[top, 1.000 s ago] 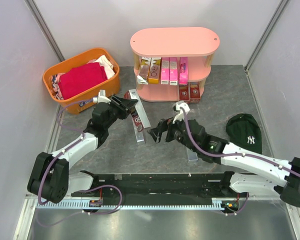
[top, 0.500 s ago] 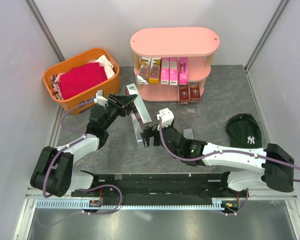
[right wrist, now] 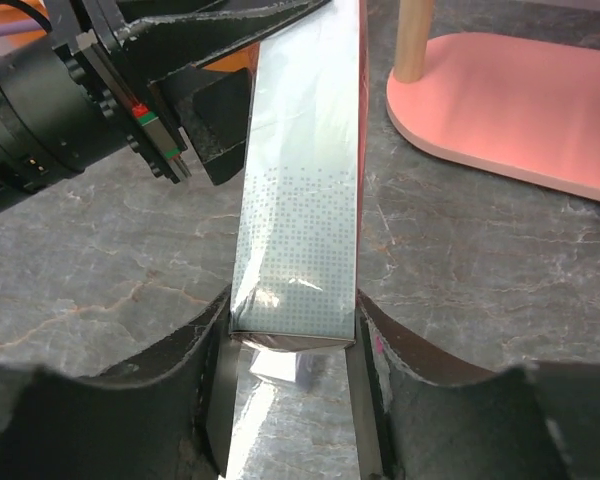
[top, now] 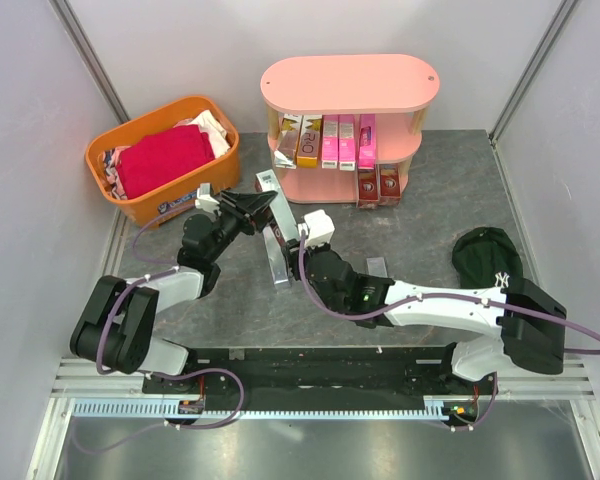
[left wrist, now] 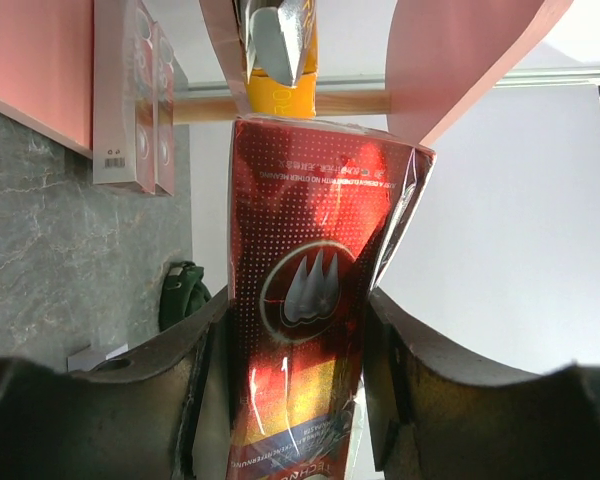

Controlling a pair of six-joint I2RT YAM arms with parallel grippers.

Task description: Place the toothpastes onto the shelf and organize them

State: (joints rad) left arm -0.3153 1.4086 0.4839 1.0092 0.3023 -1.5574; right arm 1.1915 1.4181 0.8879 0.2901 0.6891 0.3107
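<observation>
The toothpaste carton [right wrist: 298,240] looks light, slick and crushable; left hand [left wrist: 298,320] and right hand [right wrist: 295,312] each clamp a stiffer end.

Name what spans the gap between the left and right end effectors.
One long silver-and-red toothpaste carton joins the left end effector and the right end effector, shown in the top view.

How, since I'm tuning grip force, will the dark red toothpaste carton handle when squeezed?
Probably stiff: the dark red toothpaste carton runs straight between the left gripper and the right gripper. Its glossy film wrap, wrinkled at one corner, may make it slippery, and a slim box could dent if squeezed.
</observation>
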